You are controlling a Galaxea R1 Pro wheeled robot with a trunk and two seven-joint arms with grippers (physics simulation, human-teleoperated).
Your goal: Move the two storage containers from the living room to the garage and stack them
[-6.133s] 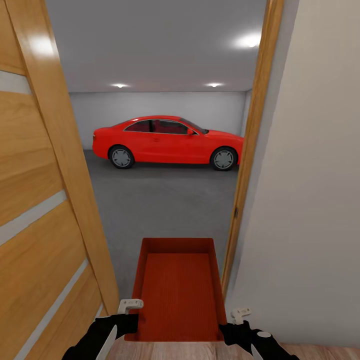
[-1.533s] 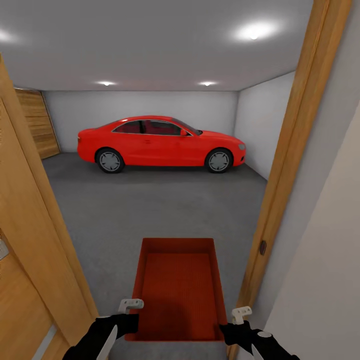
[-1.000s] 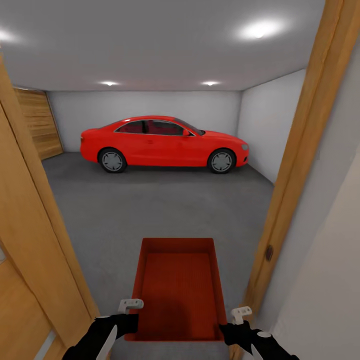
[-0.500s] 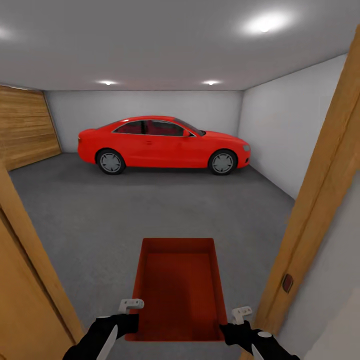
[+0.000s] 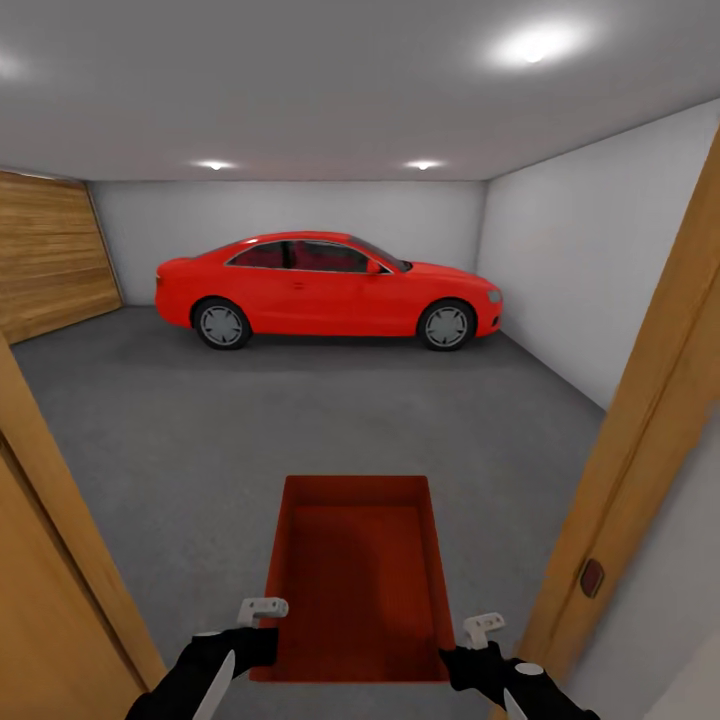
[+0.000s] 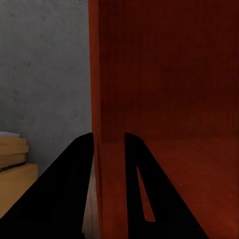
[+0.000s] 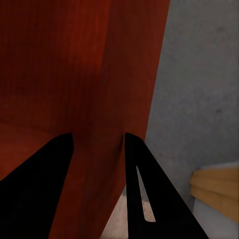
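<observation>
1 storage container [image 5: 355, 575], 1 red car [image 5: 325, 287], 4 ceiling lights [image 5: 535, 45].

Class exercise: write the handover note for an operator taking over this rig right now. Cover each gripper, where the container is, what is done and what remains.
Left gripper: shut on the left wall of the storage container.
Right gripper: shut on its right wall.
The container is carried level between both arms, open side up, nothing seen inside.
Position: in the doorway, wooden door frame at right, garage floor ahead, red car at the far wall.
Done: one container has reached the garage threshold.
Left: drive in, set it on the concrete, fetch the second container and stack it.
</observation>
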